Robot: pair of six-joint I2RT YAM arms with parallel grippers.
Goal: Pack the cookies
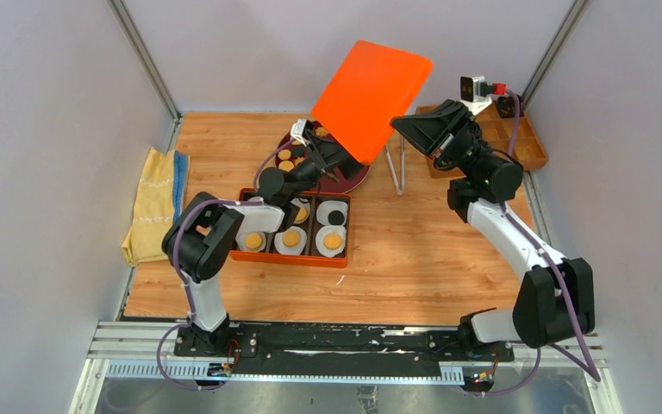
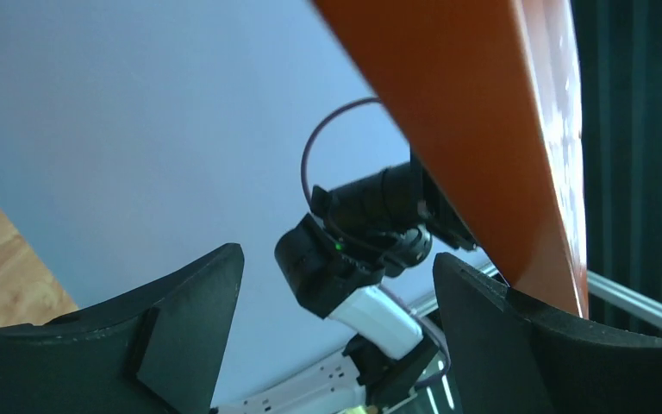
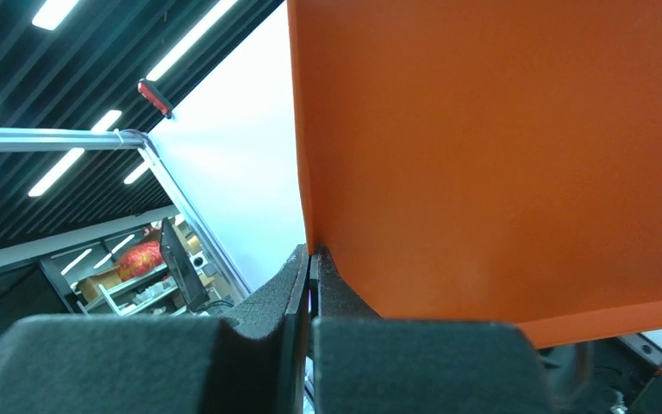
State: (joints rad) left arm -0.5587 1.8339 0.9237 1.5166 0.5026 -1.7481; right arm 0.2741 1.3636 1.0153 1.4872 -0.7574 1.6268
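Above table [image 1: 414, 259], right hand [image 1: 401, 123] on lid [image 1: 371, 95]

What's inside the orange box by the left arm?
White paper cups holding cookies: three golden cookies in the near row, and one dark cookie at the far right. The left arm covers most of the other two far compartments.

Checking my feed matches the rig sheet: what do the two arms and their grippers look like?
The left arm and right arm have black joint housings, white links and purple cables looping alongside. The left gripper and right gripper have chunky matte-black fingers.
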